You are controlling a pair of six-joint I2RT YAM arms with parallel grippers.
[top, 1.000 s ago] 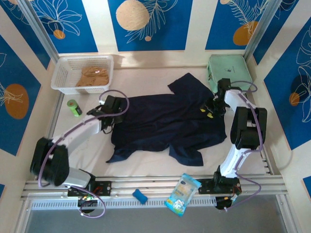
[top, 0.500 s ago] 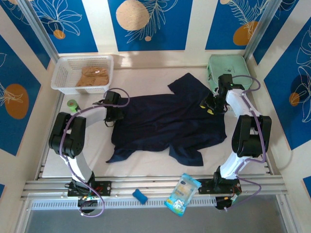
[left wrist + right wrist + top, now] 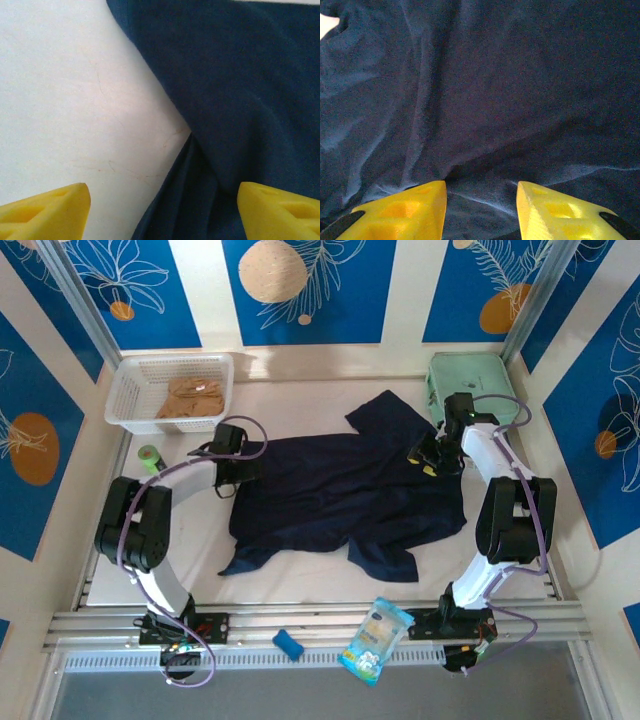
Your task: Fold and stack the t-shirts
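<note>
White table, blue-panel walls. Tan shirt sits in the basket, far left. Navy shirt lies spread mid-table, long axis left-right, one arm at each end. Left gripper is over its left edge, fingers wide apart — nothing clamped. Right gripper is above the right end, part-way apart, clear of the cloth; nothing pinched. Versus a second ago: left arm came down, its gripper shifted toward the far corner — shirt unmoved.

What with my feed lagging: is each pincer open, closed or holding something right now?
Left pincer: open, holding nothing.
Right pincer: fingers partly apart above the navy t-shirt; holding nothing.
</note>
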